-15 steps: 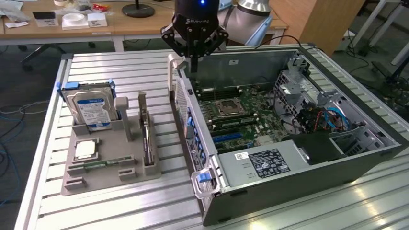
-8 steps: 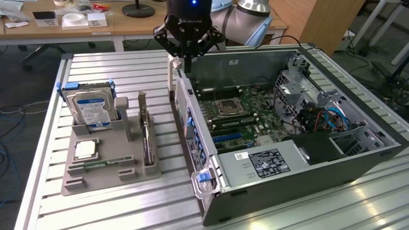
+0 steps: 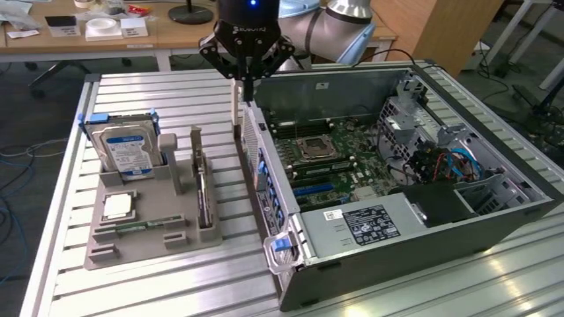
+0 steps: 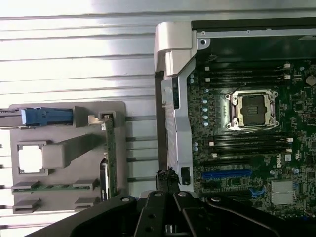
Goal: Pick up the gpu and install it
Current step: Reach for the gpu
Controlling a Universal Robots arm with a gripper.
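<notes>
While the hand (image 3: 249, 89) hung pressed together and empty above the rear wall of the open case (image 3: 414, 261), the gpu (image 3: 202, 191) stood on edge in a slot of the grey tray (image 3: 141, 247) on the slatted surface (image 3: 176, 92), just beside the case. It looked a light, stiff card, yet fragile, with a thin green board and a dark cooler against one side. Its upper edge, near the metal bracket end, seemed the safest place to pinch, since the board itself would not take squeezing across its parts. Seen edge-on, it kept both faces nearly hidden, and its lower edge was buried in the slot. From the wrist, the hand's dark tips were hard to tell from the case wall behind them.
</notes>
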